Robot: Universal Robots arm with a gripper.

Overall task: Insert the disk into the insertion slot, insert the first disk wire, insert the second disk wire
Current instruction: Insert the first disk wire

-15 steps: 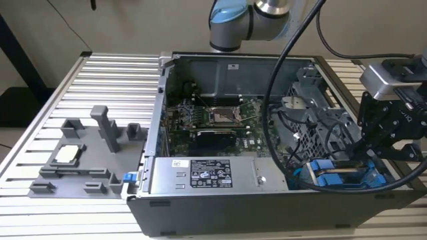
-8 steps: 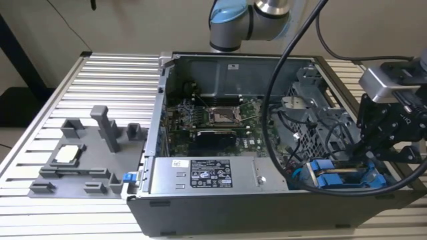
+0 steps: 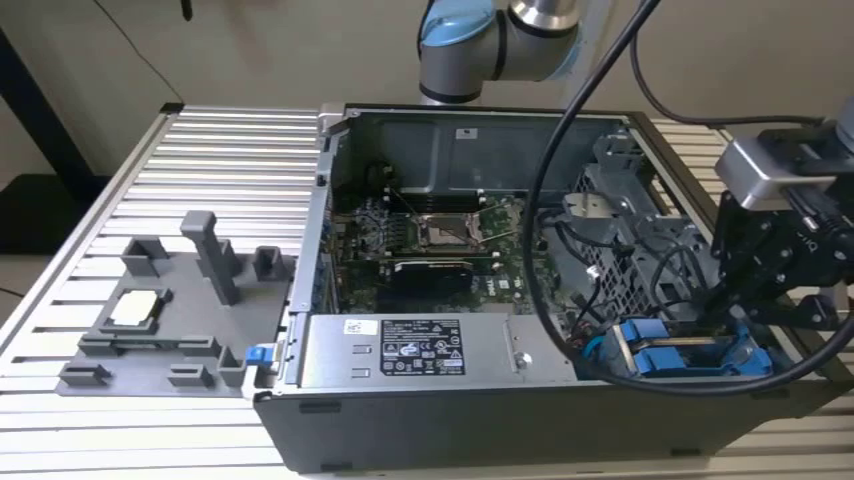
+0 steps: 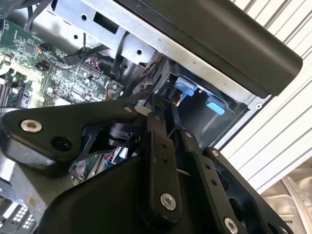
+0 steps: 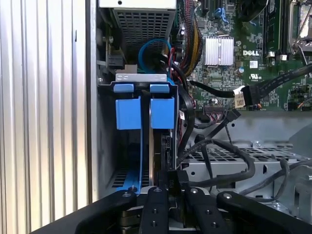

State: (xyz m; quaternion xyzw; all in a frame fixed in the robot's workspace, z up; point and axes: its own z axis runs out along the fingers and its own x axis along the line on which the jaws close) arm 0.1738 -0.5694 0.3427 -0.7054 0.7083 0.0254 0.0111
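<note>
Disk point(image 5: 162, 113) is seen in the first wrist view standing in the insertion slot point(image 5: 164, 152). Its blue front is level with the other blue carrier point(image 5: 128, 113) just beside it, so the first step is judged done. The gripper point(image 5: 171, 179) is held close to the disk's edge farthest from that blue front. The claw is nearly closed, most likely gripping. A loose black cable connector point(image 5: 239, 97) lies over the motherboard point(image 5: 273, 53), so both wires are judged not yet inserted.

In the second wrist view, the gripper's black body is set close before the two blue fronts, under the dark case rim point(image 4: 219, 44).

In the exterior view, the gripper hangs over the drive-cage corner, and the power-supply box point(image 3: 414, 350) is nearby. A thick black cable point(image 3: 545, 200) crosses the open case.
</note>
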